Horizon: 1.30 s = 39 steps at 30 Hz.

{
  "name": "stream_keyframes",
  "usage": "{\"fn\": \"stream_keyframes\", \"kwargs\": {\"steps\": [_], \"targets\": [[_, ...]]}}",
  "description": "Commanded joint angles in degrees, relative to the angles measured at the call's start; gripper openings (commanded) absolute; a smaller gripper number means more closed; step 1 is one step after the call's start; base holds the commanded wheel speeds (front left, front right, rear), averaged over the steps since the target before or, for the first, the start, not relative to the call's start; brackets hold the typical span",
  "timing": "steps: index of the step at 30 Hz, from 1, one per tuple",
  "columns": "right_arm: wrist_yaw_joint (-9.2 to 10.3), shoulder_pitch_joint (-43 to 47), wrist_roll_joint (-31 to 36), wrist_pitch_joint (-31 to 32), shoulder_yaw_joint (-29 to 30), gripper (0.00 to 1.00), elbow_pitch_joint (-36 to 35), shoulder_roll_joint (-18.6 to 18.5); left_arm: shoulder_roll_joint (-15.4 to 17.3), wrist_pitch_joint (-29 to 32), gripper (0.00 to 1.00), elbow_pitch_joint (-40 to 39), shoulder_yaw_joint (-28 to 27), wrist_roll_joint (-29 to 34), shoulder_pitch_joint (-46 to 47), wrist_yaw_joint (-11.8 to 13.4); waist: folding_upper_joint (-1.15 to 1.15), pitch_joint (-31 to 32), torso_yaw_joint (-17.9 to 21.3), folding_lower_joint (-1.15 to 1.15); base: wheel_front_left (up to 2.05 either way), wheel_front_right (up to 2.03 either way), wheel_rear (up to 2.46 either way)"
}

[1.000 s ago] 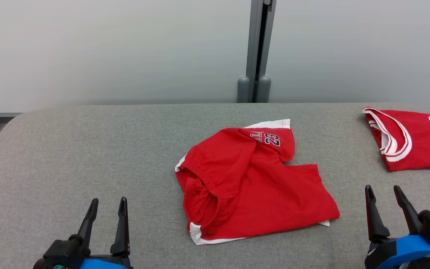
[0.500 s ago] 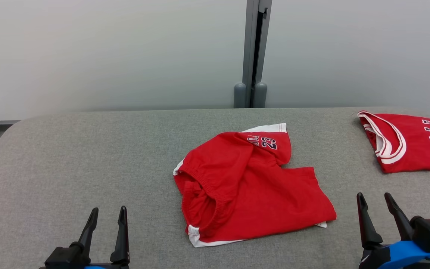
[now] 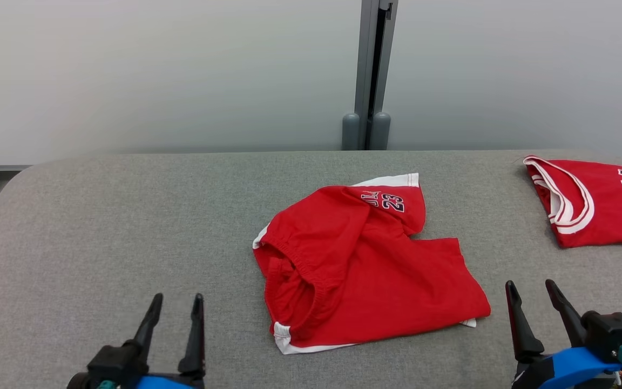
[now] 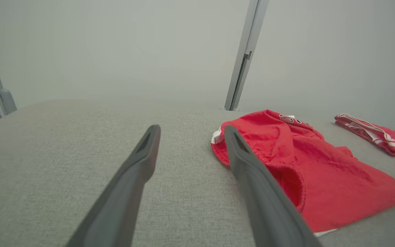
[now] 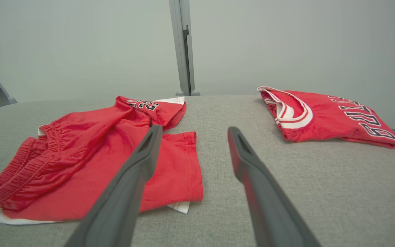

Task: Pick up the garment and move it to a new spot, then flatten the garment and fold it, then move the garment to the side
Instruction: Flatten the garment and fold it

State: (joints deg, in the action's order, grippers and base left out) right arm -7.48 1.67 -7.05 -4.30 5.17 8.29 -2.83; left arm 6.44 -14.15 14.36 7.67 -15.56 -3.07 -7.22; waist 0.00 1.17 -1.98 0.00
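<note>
Head view: a grey fabric table [image 3: 100, 216] is standing before a pale wall [image 3: 181, 70], the red shorts [image 3: 365, 270] lying mid-table between the left gripper [image 3: 177, 297] and the right gripper [image 3: 529, 283], both gaping and empty. Left wrist view: the shorts are lying right of that gripper. Right wrist view: they are lying left of it.

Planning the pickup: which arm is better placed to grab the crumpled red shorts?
Right, probably: the open right end effector sits just beside the near corner of the shorts, while the open left end effector stands farther from them.
</note>
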Motion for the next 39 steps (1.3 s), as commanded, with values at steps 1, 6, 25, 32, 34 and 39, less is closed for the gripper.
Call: {"fn": "stream_keyframes", "kwargs": {"steps": [1,6,25,32,34,39], "targets": [[-0.03,0.81,-0.34,0.47,0.01,1.0,0.14,-0.14,0.05,1.0,1.0,-0.37,2.09,0.32,1.61,-0.36,0.0,-0.32,0.03,0.0,0.0,0.0,0.0],[-0.03,0.69,-0.96,1.14,-1.05,1.0,-0.11,-0.15,2.69,6.73,1.0,0.44,13.66,-1.63,5.11,-0.35,0.0,-1.91,0.6,0.0,0.0,0.0,0.0],[-0.03,-2.88,-1.77,0.05,-2.63,1.0,0.93,-0.14,16.27,18.59,1.0,7.18,42.37,-8.6,22.3,-0.2,0.0,-6.93,3.14,0.0,0.0,0.0,0.0],[-0.03,-3.88,-1.85,-0.03,-3.01,1.0,0.71,-0.14,17.87,20.41,0.0,10.3,46.59,-11.85,26.37,-0.2,0.0,-8.67,3.42,0.0,0.0,0.0,0.0],[-0.03,-3.83,-1.82,-0.04,-3.13,1.0,0.76,-0.14,17.66,20.18,0.0,11.19,45.95,-13.01,26.78,-0.18,0.0,-9.0,3.55,0.0,0.0,0.0,0.0],[-0.03,-2.92,-2.85,2.55,-4.25,1.0,1.59,-0.13,15.99,15.99,0.0,12.26,41.48,-17.74,24.66,1.97,0.0,-9.61,3.61,0.0,0.0,0.0,0.0]]}}
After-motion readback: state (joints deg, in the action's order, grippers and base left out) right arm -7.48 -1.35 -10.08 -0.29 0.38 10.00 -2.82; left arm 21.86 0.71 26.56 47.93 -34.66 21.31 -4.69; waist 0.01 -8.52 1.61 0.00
